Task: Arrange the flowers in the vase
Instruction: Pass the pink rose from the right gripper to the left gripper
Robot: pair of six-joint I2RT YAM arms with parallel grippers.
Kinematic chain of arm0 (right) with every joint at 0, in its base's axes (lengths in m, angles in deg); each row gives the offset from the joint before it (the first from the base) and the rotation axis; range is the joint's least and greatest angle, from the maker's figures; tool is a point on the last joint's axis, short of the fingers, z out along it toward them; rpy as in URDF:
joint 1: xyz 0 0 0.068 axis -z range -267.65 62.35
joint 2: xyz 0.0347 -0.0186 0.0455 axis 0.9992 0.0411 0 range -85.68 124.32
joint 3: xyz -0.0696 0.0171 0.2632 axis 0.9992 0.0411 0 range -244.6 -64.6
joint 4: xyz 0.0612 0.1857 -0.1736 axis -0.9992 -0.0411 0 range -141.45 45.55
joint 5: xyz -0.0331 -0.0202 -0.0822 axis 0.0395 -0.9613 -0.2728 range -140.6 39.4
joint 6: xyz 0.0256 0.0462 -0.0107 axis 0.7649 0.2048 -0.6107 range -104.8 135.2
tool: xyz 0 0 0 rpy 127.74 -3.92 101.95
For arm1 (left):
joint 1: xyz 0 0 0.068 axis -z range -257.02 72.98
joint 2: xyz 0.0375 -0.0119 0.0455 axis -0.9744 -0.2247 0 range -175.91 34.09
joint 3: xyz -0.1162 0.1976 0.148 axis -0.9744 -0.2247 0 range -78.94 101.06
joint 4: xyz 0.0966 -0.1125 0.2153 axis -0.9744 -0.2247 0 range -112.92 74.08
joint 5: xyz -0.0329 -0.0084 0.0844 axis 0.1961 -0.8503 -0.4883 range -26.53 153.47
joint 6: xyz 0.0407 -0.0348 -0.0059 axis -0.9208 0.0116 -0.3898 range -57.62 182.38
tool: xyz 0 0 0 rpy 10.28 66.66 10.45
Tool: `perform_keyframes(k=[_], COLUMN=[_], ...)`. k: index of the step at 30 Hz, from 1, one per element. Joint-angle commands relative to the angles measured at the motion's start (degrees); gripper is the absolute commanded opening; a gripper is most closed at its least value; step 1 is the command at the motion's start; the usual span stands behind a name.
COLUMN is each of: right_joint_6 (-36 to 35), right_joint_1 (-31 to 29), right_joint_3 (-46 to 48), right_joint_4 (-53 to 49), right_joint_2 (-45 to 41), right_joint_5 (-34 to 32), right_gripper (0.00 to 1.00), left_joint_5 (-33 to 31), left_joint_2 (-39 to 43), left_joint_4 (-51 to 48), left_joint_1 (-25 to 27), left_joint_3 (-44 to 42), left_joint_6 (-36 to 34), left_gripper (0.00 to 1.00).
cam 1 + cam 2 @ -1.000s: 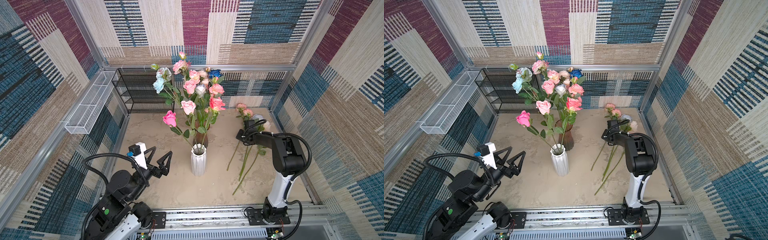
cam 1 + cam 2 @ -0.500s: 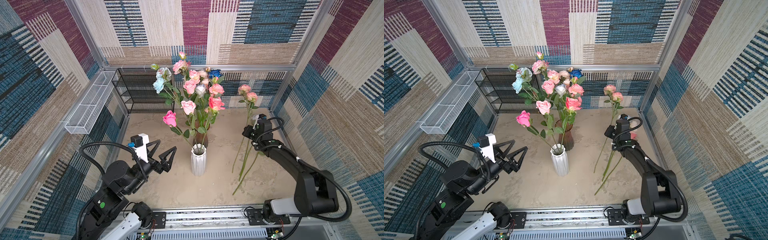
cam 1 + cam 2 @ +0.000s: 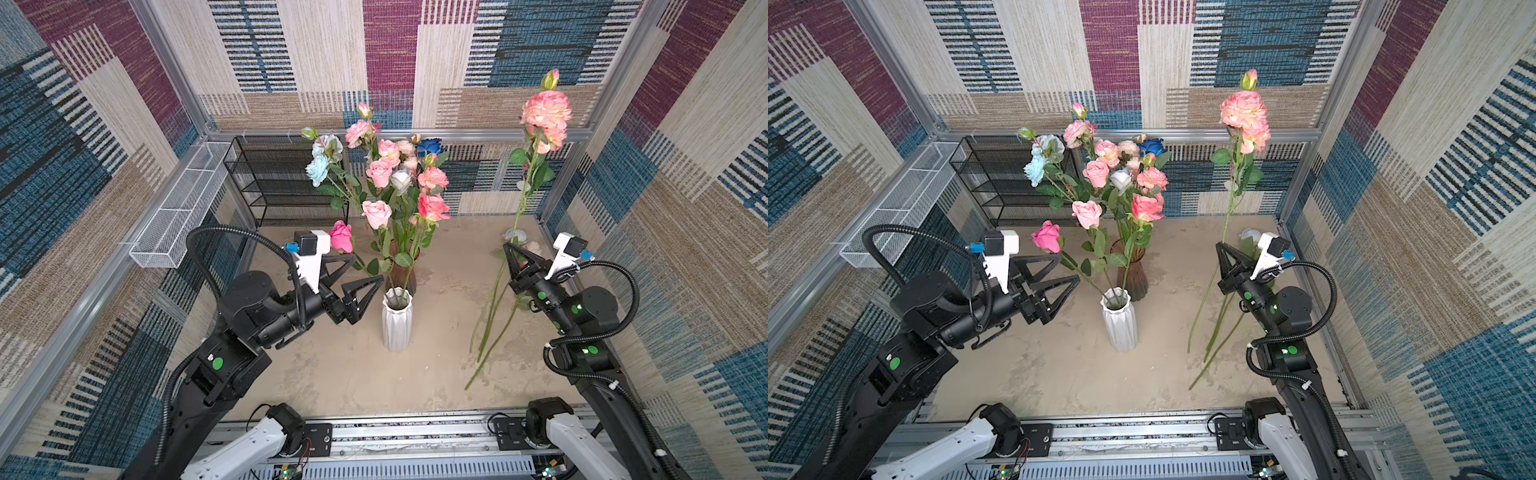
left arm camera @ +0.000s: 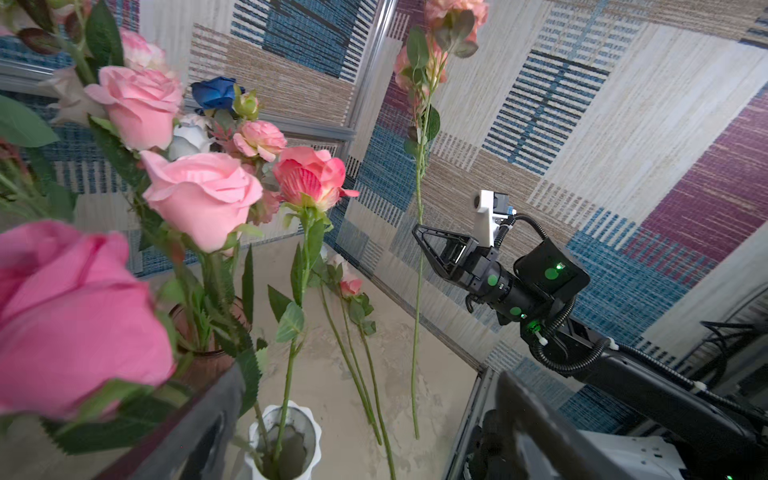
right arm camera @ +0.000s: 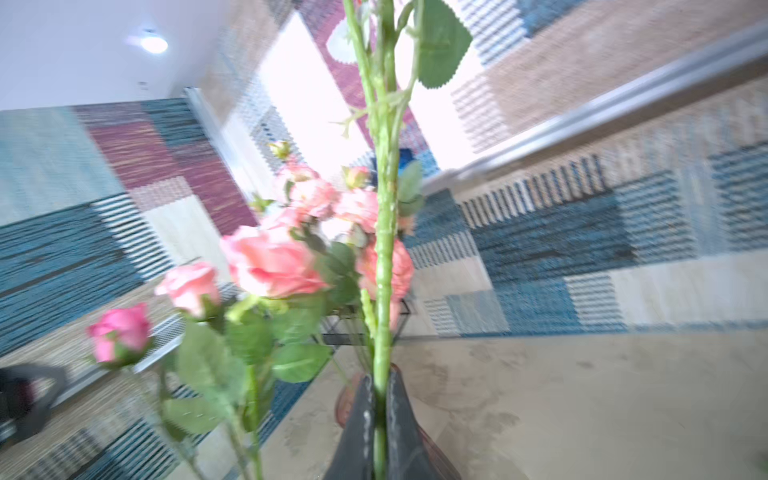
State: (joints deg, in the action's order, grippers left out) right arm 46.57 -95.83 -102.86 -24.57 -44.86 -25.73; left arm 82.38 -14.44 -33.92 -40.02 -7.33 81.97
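Where coarse woven wall panels (image 3: 415, 50) in maroon, teal, cream and tan blocks meet at bare aluminium posts (image 3: 172, 70), they box in a matt, sand-coloured tabletop (image 3: 353, 374) mottled with darker patches. At the far left stands a black wire rack (image 3: 286, 183) of flat mesh shelves. Along the left wall runs a long white mesh tray (image 3: 178, 212).

Most of the flowers (image 3: 399, 183) form a leafy bunch of soft pink, white and pale blue blooms, with one deep blue. They stand upright in a brown glass vase (image 3: 1133, 278) near the middle of the tabletop. Just in front of it is the white vase (image 3: 397, 322), matt, with faceted ribs and a scalloped mouth. It holds a few thin green stems, one topped by a deep pink rose (image 3: 341, 236).

On the right, a tall flower (image 3: 545, 110) with ruffled peach-pink blooms stands nearly upright. Its green stem is pinched about midway between the pressed-together jaws of the right gripper (image 3: 508, 249), and the lower end hangs toward the tabletop. A few more loose stems (image 3: 487, 353) lie flat beside it, well apart from the white vase.

The left gripper (image 3: 368, 269), its black triangular fingers spread wide and holding nothing, hovers just left of the white vase's mouth.
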Motion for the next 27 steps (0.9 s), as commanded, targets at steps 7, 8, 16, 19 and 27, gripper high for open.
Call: perform_keyframes(k=[7, 8, 16, 19, 27], right_joint_6=[-8.08, -8.78, -9.5, -9.92, -11.43], right_joint_1=[-16.8, -19.22, -30.53, -32.78, -36.44], right_joint_3=[-11.64, -12.63, -17.57, -18.46, -20.83], right_joint_4=[-1.57, -1.93, -2.79, -2.74, -3.5], right_joint_2=[5.02, 5.65, 11.82, 13.53, 16.91], right_joint_5=[13.28, 12.49, 10.65, 10.03, 9.72], right_gripper=[0.0, 0.0, 0.0, 0.0, 0.0], left_joint_5=[16.35, 16.87, 20.95, 22.12, 23.42], left_joint_2=[-10.64, -11.56, -14.66, -15.12, -16.41], left_joint_4=[6.45, 6.8, 10.71, 11.56, 12.1], left_joint_1=[0.01, 0.01, 0.0, -0.01, 0.01], left_joint_3=[10.54, 11.1, 12.58, 12.71, 13.51], left_joint_6=[2.18, 2.37, 4.13, 4.62, 5.63], left_gripper=[0.82, 0.81, 0.72, 0.68, 0.47])
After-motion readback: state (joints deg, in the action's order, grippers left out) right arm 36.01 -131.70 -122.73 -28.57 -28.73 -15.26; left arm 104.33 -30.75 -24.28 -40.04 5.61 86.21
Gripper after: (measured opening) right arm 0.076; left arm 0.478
